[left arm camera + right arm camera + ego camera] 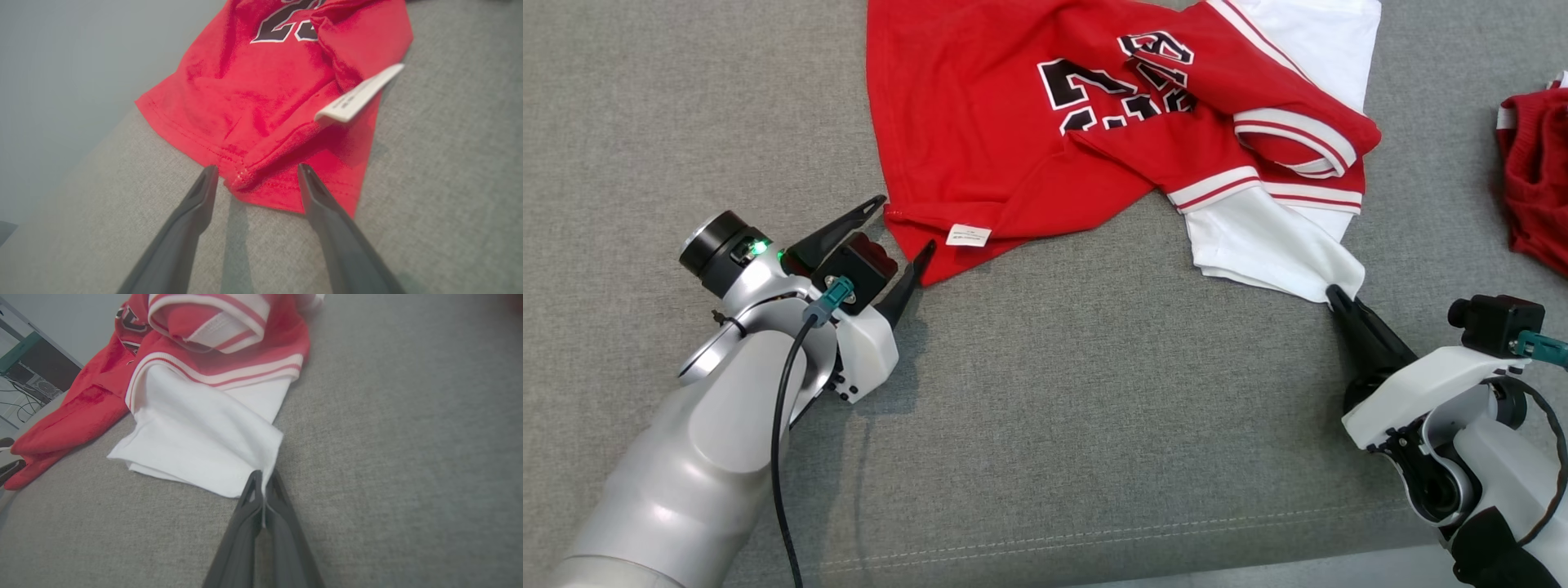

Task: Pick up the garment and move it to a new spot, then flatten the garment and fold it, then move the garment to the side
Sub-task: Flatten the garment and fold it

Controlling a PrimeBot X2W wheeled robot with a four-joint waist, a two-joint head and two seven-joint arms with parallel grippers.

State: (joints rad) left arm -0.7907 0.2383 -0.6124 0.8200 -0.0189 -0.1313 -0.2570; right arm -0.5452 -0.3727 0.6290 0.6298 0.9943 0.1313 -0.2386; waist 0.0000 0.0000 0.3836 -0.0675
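Nearest the robot, the right end effector (1333, 290) is closed on the near corner of the white sleeve (1258, 245), the cloth pinched between its two fingers; the left end effector (907, 222) stands wide open, its fingers straddling the near corner of the red hem (241, 179) without clamping it; the white label (969, 235) lies just beyond that corner.

The garment (980, 122), a red jersey with black numbers and white sleeves, lies on the grey fabric surface (1045, 425), in front of the robot; it is bunched, with a red fold thrown over its middle and the striped collar rolled up, so flattening looks only at its start; folding and the move to the side are still to do; whether it has been carried to its new spot, I cannot tell.

Its long axis runs crosswise to the robot; the hem points to the left and slightly near, the collar and sleeves to the right.

Farther off at the right edge lies another red cloth (1535, 180), well apart.
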